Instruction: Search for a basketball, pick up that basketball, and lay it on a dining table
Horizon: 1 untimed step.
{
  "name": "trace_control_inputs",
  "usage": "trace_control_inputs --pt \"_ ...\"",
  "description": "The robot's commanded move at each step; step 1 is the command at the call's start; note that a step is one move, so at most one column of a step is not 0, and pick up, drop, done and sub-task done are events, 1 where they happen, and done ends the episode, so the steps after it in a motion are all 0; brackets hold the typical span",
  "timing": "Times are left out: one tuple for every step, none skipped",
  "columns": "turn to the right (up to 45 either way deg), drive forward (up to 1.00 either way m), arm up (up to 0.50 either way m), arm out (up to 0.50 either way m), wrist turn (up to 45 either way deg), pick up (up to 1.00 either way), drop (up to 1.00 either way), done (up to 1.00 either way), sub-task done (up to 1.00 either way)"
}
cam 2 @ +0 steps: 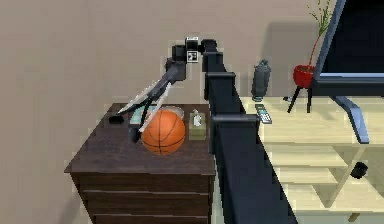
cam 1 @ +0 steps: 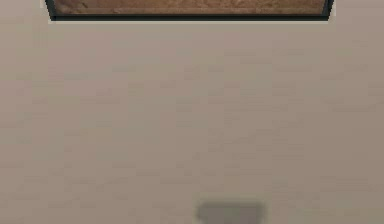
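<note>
- A plain beige wall (cam 1: 190,120) spreads across the forward view, and the same wall colour stands behind the furniture in the arm side view.
- The arm (cam 2: 235,150), a dark square bar, rises from the bottom edge of the arm side view and reaches out over the right end of a dark wooden chest of drawers (cam 2: 100,165).
- A large dark television (cam 2: 355,45) stands at the arm side view's right, on a pale wooden shelf unit (cam 2: 300,140) that adjoins the chest.
- A picture in a dark frame (cam 1: 190,8), brown inside, hangs at the top edge of the forward view.
- The basketball (cam 2: 165,131), orange with dark seams, rests on top of the chest, near its front edge and just left of the arm.
- The gripper (cam 2: 137,120) slants down and to the left from the white marker squares (cam 2: 190,50). Its thin fingers end at the ball's left side. Whether they touch the ball or hold anything cannot be told.
- A red vase (cam 2: 303,73) with a thin plant stem stands on a dark stand beside the television.
- A grey bottle (cam 2: 262,76) stands on the shelf unit, with a remote control (cam 2: 264,115) lying in front of it.
- A small pale box (cam 2: 198,122) sits between the ball and the arm.
- The small dark shape at the chest's left is the tip of one of the gripper's fingers.
</note>
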Motion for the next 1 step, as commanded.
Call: trace_control_inputs --pt "0.0 0.00 0.00 0.00 45.0 0.00 0.00 0.00 0.00"
